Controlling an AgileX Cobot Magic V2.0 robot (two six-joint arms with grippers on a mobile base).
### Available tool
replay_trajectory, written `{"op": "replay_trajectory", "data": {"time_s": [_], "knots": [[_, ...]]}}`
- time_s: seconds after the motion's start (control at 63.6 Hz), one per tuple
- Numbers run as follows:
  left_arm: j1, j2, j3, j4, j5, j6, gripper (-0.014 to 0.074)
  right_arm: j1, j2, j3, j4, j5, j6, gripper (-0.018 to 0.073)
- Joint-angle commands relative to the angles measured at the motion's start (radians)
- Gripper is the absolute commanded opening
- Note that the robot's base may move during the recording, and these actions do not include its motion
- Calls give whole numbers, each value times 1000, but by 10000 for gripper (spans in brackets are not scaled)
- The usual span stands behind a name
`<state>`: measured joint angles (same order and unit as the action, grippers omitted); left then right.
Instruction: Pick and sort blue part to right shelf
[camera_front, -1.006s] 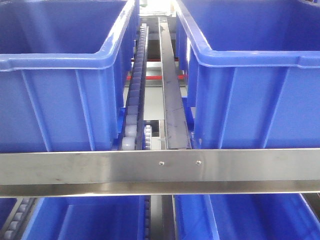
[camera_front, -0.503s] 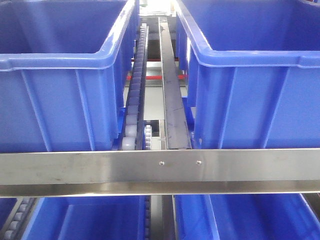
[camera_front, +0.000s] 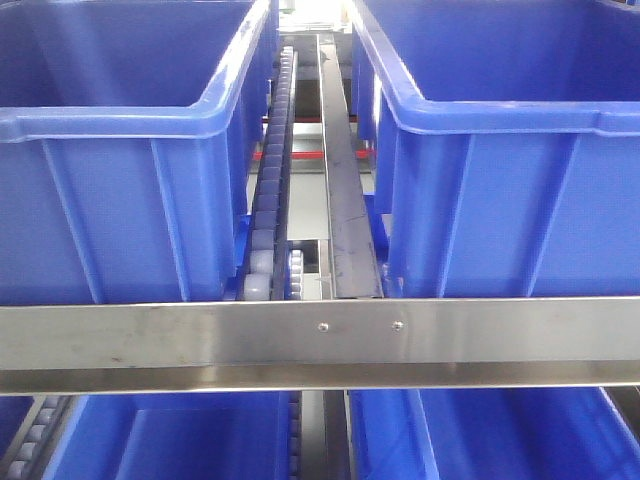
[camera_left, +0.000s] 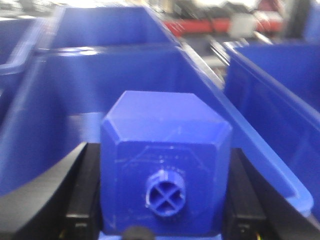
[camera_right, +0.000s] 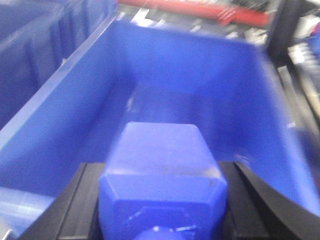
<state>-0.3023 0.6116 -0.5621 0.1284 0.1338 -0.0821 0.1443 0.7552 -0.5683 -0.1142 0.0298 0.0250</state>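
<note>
Wrist cams: both grippers, left & right, clamped on blue parts.

Black, smooth, curved jaws

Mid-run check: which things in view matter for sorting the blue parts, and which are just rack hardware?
In play: blue part held by left tool; blue part held by right tool; right bin.
Background: left bin; roller track; steel crossbar.
</note>
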Motion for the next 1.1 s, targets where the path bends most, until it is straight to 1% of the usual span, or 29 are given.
{"op": "replay_trajectory", "data": {"time_s": [0.0,0.063,0.11,0.22,0.299,0.346,0.393,0.456,0.503,0.566,0.66,0.692,0.755,0.818,0.833,0.896,1.085], "knots": [[-39,99,-57,41,-143,1,331,1,95,-72,-16,-187,-3,414],[-42,173,-69,49,-225,1,331,1,175,-93,-16,-281,-3,414],[-42,229,-85,49,-266,1,331,1,229,-101,-16,-347,-3,414],[-24,365,-137,46,-282,1,332,0,343,-109,-14,-519,-3,414],[-4,449,-174,27,-284,1,333,0,399,-109,12,-580,-3,414],[8,491,-197,11,-284,1,337,0,426,-109,56,-583,-3,414],[18,521,-217,1,-284,1,338,0,447,-109,120,-577,-3,417],[31,564,-248,0,-284,1,339,0,468,-109,229,-576,-3,417],[32,583,-264,0,-284,1,348,0,472,-111,265,-574,-3,417],[32,598,-277,0,-282,1,395,0,472,-113,269,-564,-3,417],[32,607,-290,-4,-283,1,510,0,472,-121,269,-512,-3,431],[32,608,-290,-12,-285,1,543,0,472,-121,269,-496,-3,450],[32,610,-290,-12,-280,1,576,0,475,-121,269,-475,-3,535],[32,610,-290,-12,-278,1,578,0,479,-121,269,-468,-15,639],[32,610,-290,-12,-278,1,578,0,480,-121,269,-465,-19,644],[32,610,-290,-12,-278,1,578,0,480,-121,269,-464,-25,617],[32,610,-290,-12,-278,1,554,0,475,-121,269,-473,-25,615]]}}
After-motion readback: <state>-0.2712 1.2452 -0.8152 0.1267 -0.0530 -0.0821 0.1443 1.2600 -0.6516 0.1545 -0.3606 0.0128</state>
